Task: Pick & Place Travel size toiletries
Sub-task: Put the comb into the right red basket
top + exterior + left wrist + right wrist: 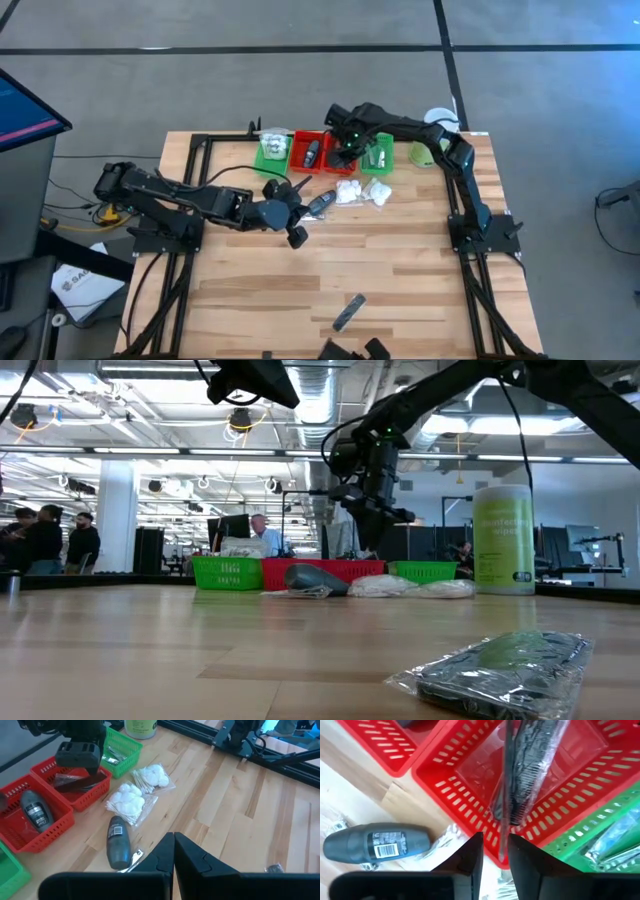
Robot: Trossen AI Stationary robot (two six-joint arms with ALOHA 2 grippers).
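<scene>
Wrapped comb (530,765) over red tray (570,815), right wrist only

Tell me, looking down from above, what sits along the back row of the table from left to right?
Green tray → red tray holding a dark oval bottle → second red tray under the right gripper → green tray → pale green canister.

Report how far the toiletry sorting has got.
Done: a grey bottle lies in one red tray, and items sit in the green trays.
In hand: the right gripper is over the second red tray, with a wrapped comb lying in it.
Left: a bottle, two white packets and a wrapped bar on the table. The left gripper waits shut.
</scene>
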